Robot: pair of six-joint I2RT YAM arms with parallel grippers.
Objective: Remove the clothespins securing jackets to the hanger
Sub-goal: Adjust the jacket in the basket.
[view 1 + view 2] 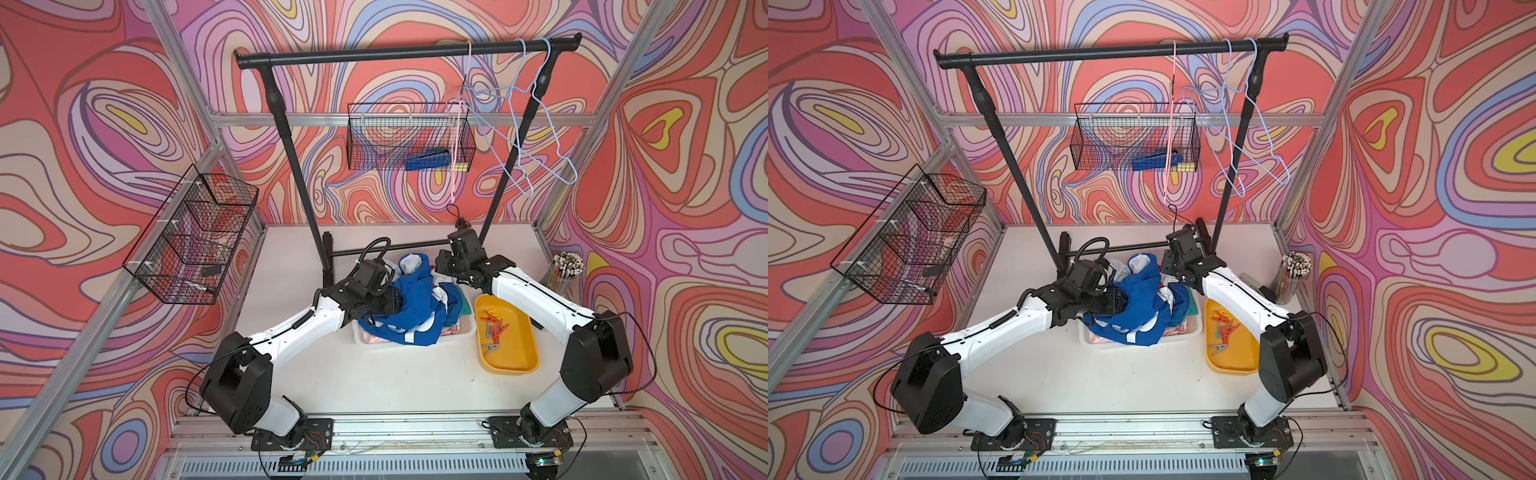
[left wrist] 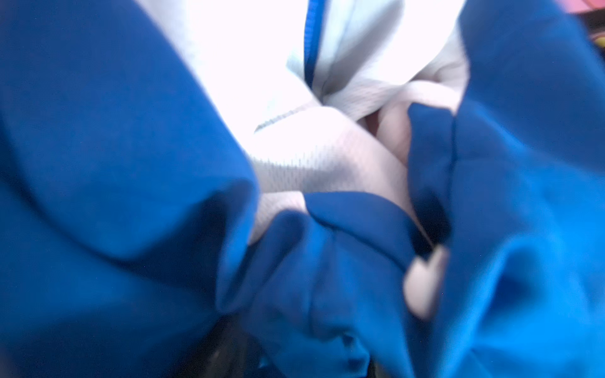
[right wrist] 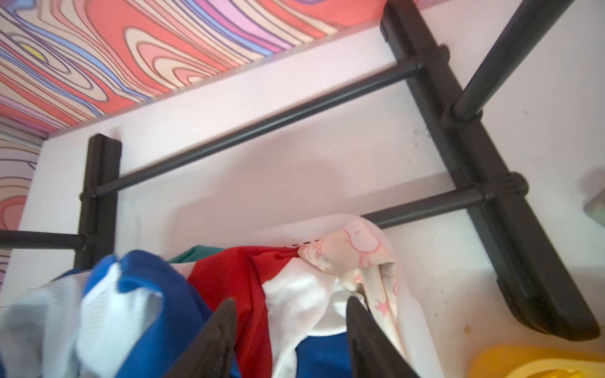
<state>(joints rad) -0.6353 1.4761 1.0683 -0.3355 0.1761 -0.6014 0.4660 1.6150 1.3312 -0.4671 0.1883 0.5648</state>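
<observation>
Some white lettering on the blue jacket, illegible

This is a robotics lab cell rather than a home. A left arm and a right arm, white with black joints, are bolted to a metal rail at the edge of a white table. An aluminium frame boxes the table in, and the walls are printed backdrops of pink, red and blue swirls. Household props are staged inside: a black clothes rack, small jackets heaped in a tub, and wire baskets fixed to the frame by what look like white cable ties.
</observation>
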